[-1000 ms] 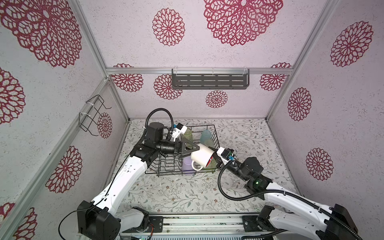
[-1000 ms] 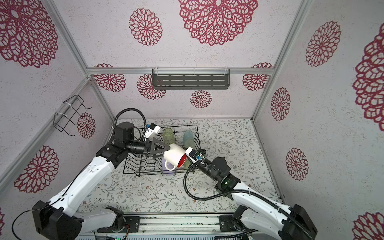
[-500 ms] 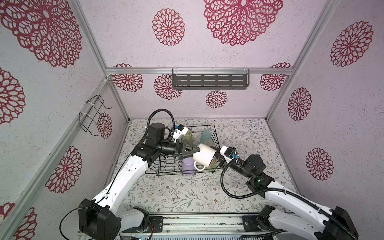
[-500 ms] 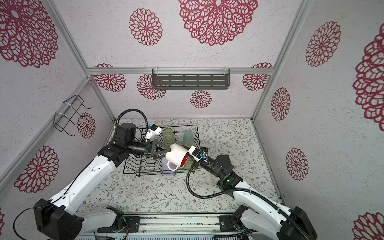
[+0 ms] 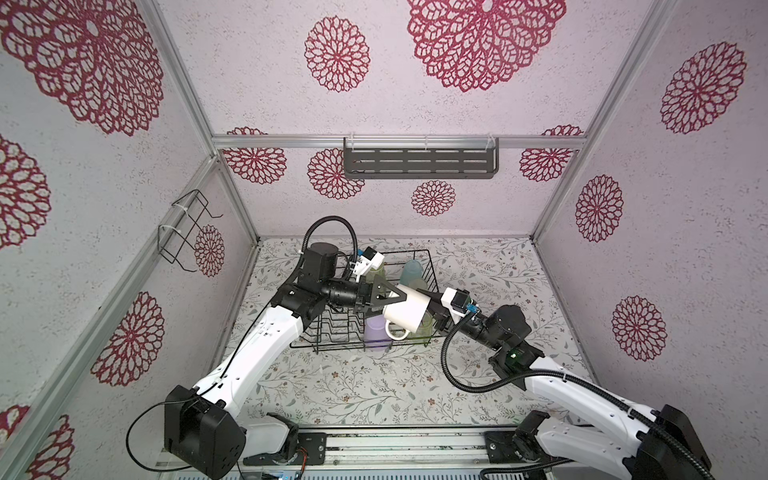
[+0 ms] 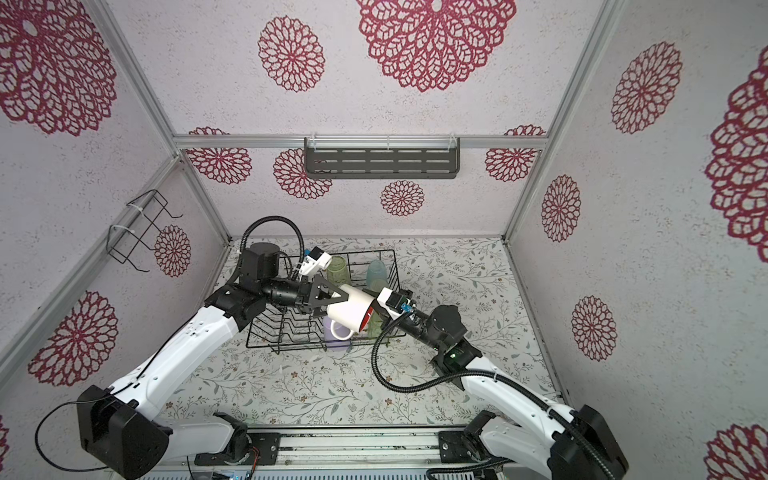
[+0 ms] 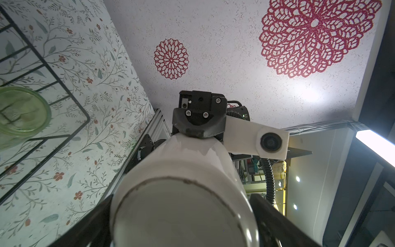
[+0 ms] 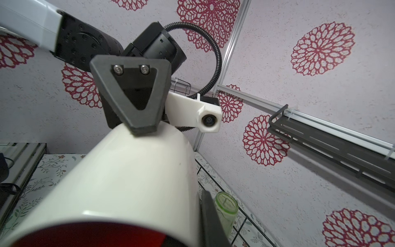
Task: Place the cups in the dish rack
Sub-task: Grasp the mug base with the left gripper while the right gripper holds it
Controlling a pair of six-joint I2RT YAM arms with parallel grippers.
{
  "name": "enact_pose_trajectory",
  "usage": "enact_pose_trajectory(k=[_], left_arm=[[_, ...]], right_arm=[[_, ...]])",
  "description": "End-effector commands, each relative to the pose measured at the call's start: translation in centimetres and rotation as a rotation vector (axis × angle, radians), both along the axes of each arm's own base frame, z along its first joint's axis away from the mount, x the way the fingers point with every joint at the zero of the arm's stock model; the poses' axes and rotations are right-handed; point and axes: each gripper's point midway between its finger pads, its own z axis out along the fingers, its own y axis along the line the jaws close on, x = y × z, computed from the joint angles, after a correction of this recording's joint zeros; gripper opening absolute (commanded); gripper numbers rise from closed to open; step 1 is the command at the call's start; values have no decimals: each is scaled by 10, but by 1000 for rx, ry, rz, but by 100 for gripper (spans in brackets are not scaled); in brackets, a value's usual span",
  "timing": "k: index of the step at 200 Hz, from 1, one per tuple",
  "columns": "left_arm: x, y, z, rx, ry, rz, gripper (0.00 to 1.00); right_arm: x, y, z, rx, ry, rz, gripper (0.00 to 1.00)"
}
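Hovering near dish rack (image 5: pixel 332 328) rim — cream mug (image 5: pixel 405 313)

Quick colour rundown: the mug (image 6: pixel 351 309) over the dish rack (image 5: pixel 328 328) was cream outside with a glossy red inside. The rack itself was plain black wire. Inside it were a lilac tumbler (image 5: pixel 376 330), a light-blue cup (image 5: pixel 411 272) and a clear green glass (image 6: pixel 336 268). The worktop (image 5: pixel 353 386) under the rack was pale, with a busy print of grey-green leafy twigs and tiny rust-red flowers. Behind the rack the walls (image 5: pixel 249 83) were off-white and speckled, with big crimson lacy rosettes, and the shelf (image 5: pixel 419 164) was dark grey.
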Motion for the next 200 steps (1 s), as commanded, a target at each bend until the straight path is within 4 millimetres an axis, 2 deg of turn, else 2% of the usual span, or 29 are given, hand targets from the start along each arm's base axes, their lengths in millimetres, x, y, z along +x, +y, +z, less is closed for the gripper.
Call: enact_pose_trajectory(k=[1, 22, 40, 91, 119, 156, 200], left_arm=[[-9, -7, 10, -49, -41, -61, 99], [-12, -7, 11, -52, -48, -70, 99], [-9, -8, 9, -49, -28, -73, 94], [-6, -10, 10, -53, -24, -76, 89], [-3, -10, 8, -46, -18, -65, 94], [1, -11, 4, -39, -14, -53, 96], [2, -12, 6, -44, -22, -49, 91]], right_arm=[[-18, -14, 78, 216, -167, 52, 0], [-16, -9, 78, 230, -161, 99, 0], [-20, -3, 76, 217, -161, 150, 0], [-26, 13, 60, 101, -145, 256, 0], [-16, 18, 55, 77, -118, 245, 0], [-2, 25, 55, 69, -98, 218, 0], [6, 19, 53, 79, -101, 167, 0]])
